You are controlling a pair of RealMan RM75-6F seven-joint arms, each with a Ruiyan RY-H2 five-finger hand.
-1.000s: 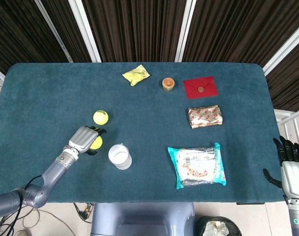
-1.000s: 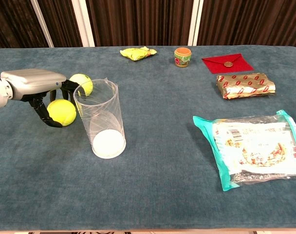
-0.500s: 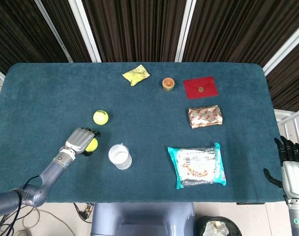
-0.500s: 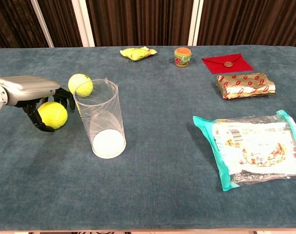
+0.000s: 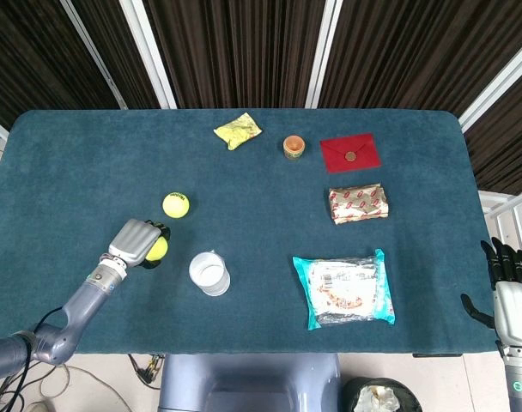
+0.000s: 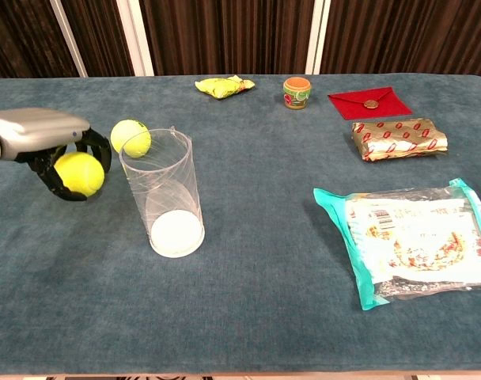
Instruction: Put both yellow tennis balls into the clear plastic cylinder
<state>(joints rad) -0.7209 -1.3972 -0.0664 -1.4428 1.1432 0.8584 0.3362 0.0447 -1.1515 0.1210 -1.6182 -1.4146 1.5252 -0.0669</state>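
clear cylinder (image 6: 166, 198) upright, mouth up; left hand (image 6: 36, 136) fingers around tennis ball (image 6: 79, 173)

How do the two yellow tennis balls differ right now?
The nearer tennis ball is held in the left robot hand; the farther tennis ball lies free on the table, untouched. In the head view the held ball is partly hidden under the hand, while the free one shows fully, with dark print on top. Both are yellow, look alike in size, and sit outside the clear cylinder.
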